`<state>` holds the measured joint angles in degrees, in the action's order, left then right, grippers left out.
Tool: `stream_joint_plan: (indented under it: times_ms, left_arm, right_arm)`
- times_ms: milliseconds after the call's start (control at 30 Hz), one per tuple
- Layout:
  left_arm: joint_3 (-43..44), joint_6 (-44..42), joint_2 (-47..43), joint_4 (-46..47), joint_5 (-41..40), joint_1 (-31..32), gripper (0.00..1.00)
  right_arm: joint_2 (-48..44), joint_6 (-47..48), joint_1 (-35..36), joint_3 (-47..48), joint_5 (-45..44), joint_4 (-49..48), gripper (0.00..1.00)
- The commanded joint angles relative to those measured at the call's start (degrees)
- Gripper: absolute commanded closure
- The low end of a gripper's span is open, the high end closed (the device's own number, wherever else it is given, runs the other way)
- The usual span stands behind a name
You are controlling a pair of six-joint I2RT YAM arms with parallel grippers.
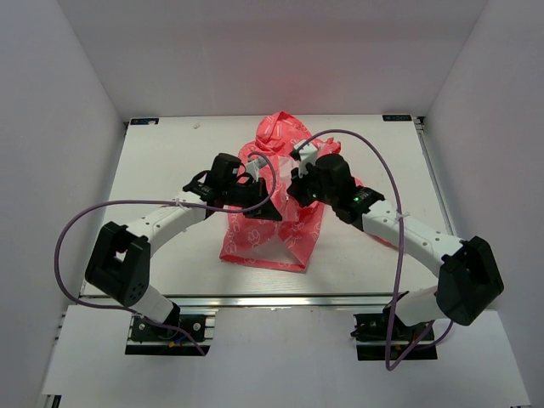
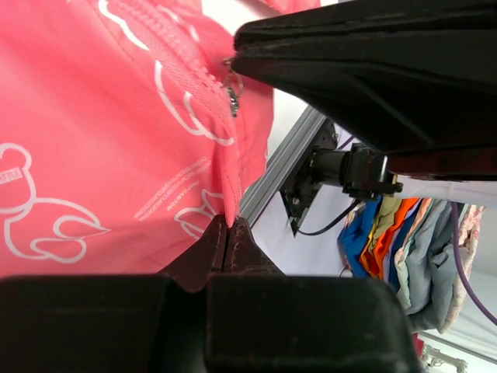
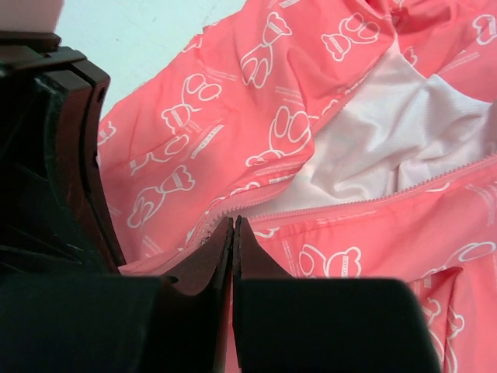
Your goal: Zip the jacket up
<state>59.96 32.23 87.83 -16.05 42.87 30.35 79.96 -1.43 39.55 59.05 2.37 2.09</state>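
The coral-pink jacket with white print lies mid-table, hood toward the far side. My left gripper is shut on the jacket's front edge near the bottom of the zipper, and the left wrist view shows the fabric pinched between the tips. My right gripper is shut where the two zipper sides meet. The metal slider hangs just under its black finger. Beyond it the zipper is open and shows the white lining.
The table's near edge has an aluminium rail. Purple cables loop from both arms. White walls close in the table on three sides. A pile of coloured clothes lies off the table.
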Motion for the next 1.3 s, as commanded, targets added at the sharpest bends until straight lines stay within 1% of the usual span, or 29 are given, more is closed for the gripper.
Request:
stream_joint_plan:
  times_ms: [0,100,167,233,300,333,400,467,500,567,600,633,667,700,733,767,833,867,900,1033,1067,1100,1133,1167,1200,1233,1267]
  left_arm:
    - [-0.81,-2.17,-1.61,-9.78,4.76,0.59,1.00]
    - [-1.69,-3.66,-2.92,-11.36,6.78,0.59,1.00]
    - [-3.52,-4.19,-3.98,-13.29,8.71,0.68,1.00]
    - [-4.76,-5.33,-5.65,-15.84,8.28,0.68,1.00]
    - [-7.13,-6.12,-6.79,-19.44,7.41,0.68,1.00]
    - [-8.01,-6.47,-7.93,-21.28,7.49,0.68,1.00]
    - [-10.39,-7.53,-8.81,-23.05,6.88,0.59,1.00]
    - [-11.71,-7.71,-9.52,-23.94,6.70,0.59,1.00]
    - [-12.84,-7.53,-9.70,-23.85,6.96,0.59,1.00]
    - [-13.90,-6.74,-10.40,-23.15,6.79,0.59,1.00]
    - [-14.69,-6.57,-10.84,-22.88,6.35,0.59,1.00]
    - [-15.05,-6.30,-11.27,-22.53,5.91,0.68,1.00]
    - [-15.23,-6.04,-11.89,-22.53,5.21,0.59,1.00]
    - [-15.32,-5.69,-12.16,-22.62,4.86,0.59,1.00]
    - [-15.32,-5.34,-12.42,-22.70,4.50,0.68,1.00]
    - [-15.32,-5.16,-12.86,-22.71,3.80,0.59,1.00]
    - [-15.58,-4.46,-13.21,-22.09,2.57,0.59,1.00]
    - [-15.49,-4.28,-13.13,-21.92,1.96,0.59,1.00]
    - [-15.49,-4.10,-12.95,-21.39,1.34,0.59,1.00]
    - [-13.48,-4.01,-11.20,-20.07,-1.65,0.59,1.00]
    - [-12.77,-4.28,-10.67,-19.98,-1.83,0.59,0.93]
    - [-11.98,-4.63,-9.53,-20.50,-2.78,0.59,0.82]
    - [-11.11,-4.98,-9.00,-21.03,-3.32,0.59,0.66]
    - [-9.36,-5.42,-8.65,-21.56,-4.02,0.59,0.50]
    - [-8.38,-5.68,-8.03,-23.04,-4.89,0.59,0.25]
    - [-6.11,-6.03,-7.77,-23.67,-6.56,0.59,0.03]
    - [-4.61,-6.38,-7.68,-24.28,-7.36,0.59,0.02]
  right_arm:
    - [-1.13,1.87,-2.99,1.60,-6.50,-8.32,1.00]
    - [2.81,0.29,-3.42,3.17,-11.50,-9.12,1.00]
    - [5.02,0.64,-4.21,4.32,-12.13,-11.74,1.00]
    - [8.35,0.55,-5.36,7.21,-13.00,-13.68,1.00]
    - [10.90,0.12,-7.72,10.20,-12.31,-14.47,1.00]
    - [13.61,-0.06,-8.78,13.26,-11.17,-14.39,1.00]
    - [18.18,-0.15,-11.41,15.82,-9.84,-15.79,1.00]
    - [21.62,0.64,-13.52,21.09,-10.89,-16.32,1.00]
    - [25.47,0.55,-14.40,23.28,-11.07,-15.54,1.00]
    - [29.18,0.29,-17.29,29.35,-10.63,-16.58,1.00]
    - [33.29,0.03,-18.01,32.16,-10.89,-16.15,1.00]
    - [35.24,-0.15,-18.89,37.40,-12.20,-16.06,1.00]
    - [39.61,-0.67,-20.29,40.15,-12.82,-16.32,1.00]
    - [42.09,-1.03,-21.00,44.01,-12.74,-15.63,1.00]
    - [44.29,-2.51,-21.61,48.05,-11.26,-12.32,1.00]
    - [47.18,-2.52,-22.32,52.62,-10.29,-12.46,1.00]
    - [49.14,-2.87,-22.32,55.37,-7.49,-12.55,1.00]
    - [50.89,-3.40,-22.24,58.78,-6.08,-11.33,1.00]
    - [51.34,-4.10,-22.15,59.68,-4.76,-10.45,1.00]
    - [50.47,-5.25,-21.97,57.77,3.05,-10.96,1.00]
    - [49.60,-4.46,-21.97,56.72,5.08,-10.53,1.00]
    - [48.98,-4.02,-22.06,56.10,7.10,-10.09,1.00]
    - [48.36,-3.50,-21.97,55.48,11.21,-9.91,1.00]
    - [47.31,-3.14,-21.97,55.21,13.25,-8.34,0.84]
    - [46.69,-2.88,-22.06,55.39,14.75,-6.67,0.60]
    - [45.21,-2.44,-22.06,55.47,16.86,-4.92,0.11]
    - [44.06,-2.70,-22.06,55.39,17.14,-2.20,0.11]
